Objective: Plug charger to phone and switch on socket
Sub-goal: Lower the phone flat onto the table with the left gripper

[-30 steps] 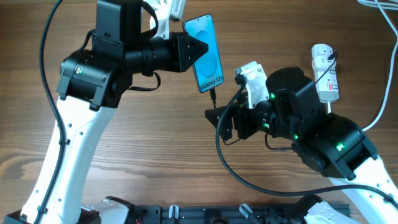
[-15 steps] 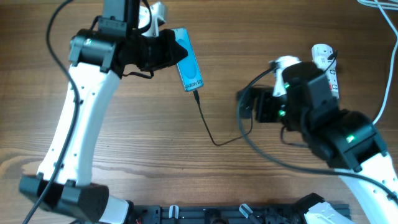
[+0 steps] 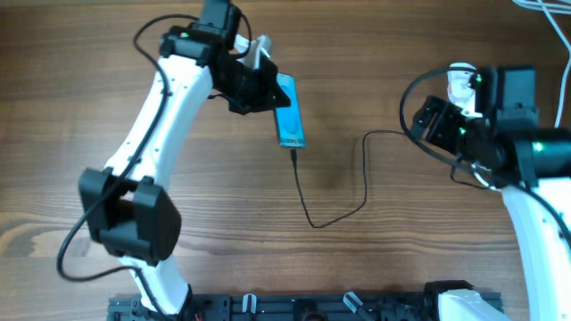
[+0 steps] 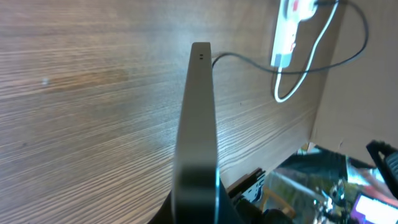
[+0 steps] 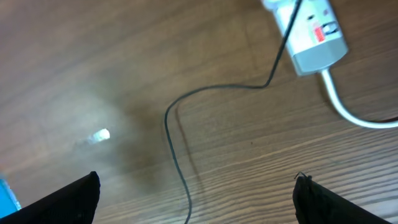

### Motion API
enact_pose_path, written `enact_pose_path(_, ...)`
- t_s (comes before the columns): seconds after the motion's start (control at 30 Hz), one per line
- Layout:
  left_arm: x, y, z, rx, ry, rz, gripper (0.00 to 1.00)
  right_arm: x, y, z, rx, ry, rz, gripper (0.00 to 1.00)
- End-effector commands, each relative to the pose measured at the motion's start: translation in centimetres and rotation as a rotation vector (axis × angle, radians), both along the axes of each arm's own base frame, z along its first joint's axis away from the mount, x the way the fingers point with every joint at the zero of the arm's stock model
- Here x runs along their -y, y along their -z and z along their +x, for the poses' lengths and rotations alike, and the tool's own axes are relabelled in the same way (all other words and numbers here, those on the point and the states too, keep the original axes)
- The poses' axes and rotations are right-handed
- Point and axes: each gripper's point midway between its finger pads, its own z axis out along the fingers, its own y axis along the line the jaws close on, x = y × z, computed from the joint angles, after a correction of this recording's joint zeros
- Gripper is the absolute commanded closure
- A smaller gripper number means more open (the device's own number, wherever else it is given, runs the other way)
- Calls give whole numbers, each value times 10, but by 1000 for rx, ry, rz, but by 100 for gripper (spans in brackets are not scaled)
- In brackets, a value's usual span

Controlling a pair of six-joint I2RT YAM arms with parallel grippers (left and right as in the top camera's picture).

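My left gripper (image 3: 272, 92) is shut on the phone (image 3: 290, 114), holding its cyan screen facing up at a tilt. In the left wrist view the phone (image 4: 199, 118) shows edge-on between the jaws (image 4: 198, 202). The charger plug (image 3: 293, 153) sits in the phone's lower end. Its thin black cable (image 3: 312, 218) loops across the table to the right. My right gripper (image 3: 430, 120) is open and empty, and the arm covers most of the socket in the overhead view. In the right wrist view the socket (image 5: 308, 28) with its red switch lies ahead, and the cable (image 5: 177, 155) runs between the open fingers (image 5: 198, 186).
The socket (image 4: 289, 31) and its thick white lead (image 4: 292, 87) also show in the left wrist view. The lead (image 3: 558, 107) curves along the right table edge, with more white cable (image 3: 544, 13) at the back right. A black rail (image 3: 312, 308) runs along the front edge.
My right gripper has drawn away from the phone's plug end and moved right, over the socket. My left gripper has moved the phone, with the cable plugged in, and lowered it.
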Motion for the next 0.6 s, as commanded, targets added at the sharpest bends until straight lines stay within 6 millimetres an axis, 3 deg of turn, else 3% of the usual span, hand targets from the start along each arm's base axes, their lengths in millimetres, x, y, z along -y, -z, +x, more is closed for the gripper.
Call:
enact_pose_path(0.0, 25, 20, -7, -14, 108, -30, 96, -6, 13, 5, -48, -30, 23, 0)
enact_pose_path(0.1, 35, 34, -7, -30, 128, -25, 96, -7, 19, 7, -72, -34, 29, 0)
enact_pose_path(0.23, 48, 64, -3, -92, 114, -16, 96, -31, 19, 4, -88, -106, 145, 0)
enact_pose_path(0.33, 55, 80, -1, -96, 130, -12, 96, -35, 18, 3, -86, -135, 162, 0)
enact_pose_path(0.57, 63, 99, 21, -34, 124, -30, 96, -48, 16, -2, -101, -161, 235, 0)
